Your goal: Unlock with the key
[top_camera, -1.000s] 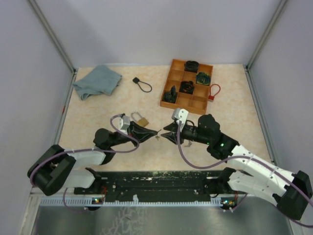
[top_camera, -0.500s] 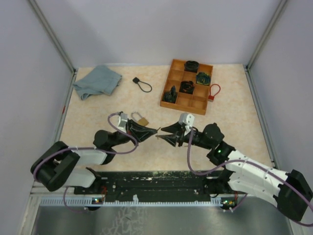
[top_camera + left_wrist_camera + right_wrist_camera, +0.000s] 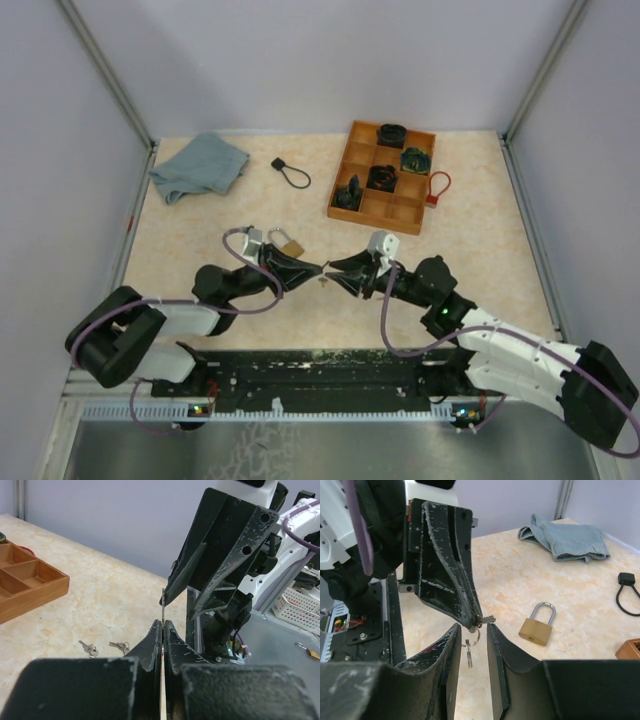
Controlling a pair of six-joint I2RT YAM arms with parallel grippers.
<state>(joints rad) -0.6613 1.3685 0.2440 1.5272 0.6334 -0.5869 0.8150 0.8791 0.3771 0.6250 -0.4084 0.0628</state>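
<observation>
Beige marbled bench (image 3: 480,240) fills the floor of a grey-walled cell, and the two arms meet nose to nose over its near middle. The left jaws are pressed tight together on the key (image 3: 488,618), whose thin blade stands edge-on past their tips. A ring (image 3: 475,640) with a second small key hangs below it. The right jaws stand a little apart, facing the left jaws tip to tip, with the toothed end of the key and the hanging ring in the gap between them. Whether either pad touches the metal I cannot tell. The brass padlock (image 3: 290,245) lies flat on the bench just beyond the left jaws, shackle seated in its body, apart from both arms. Farther back sit a wooden tray (image 3: 341,172) with dark small parts in its compartments, a red loop (image 3: 437,187) just beside its right edge, a black loop (image 3: 292,172), and a crumpled blue cloth (image 3: 200,165) near the left wall.
</observation>
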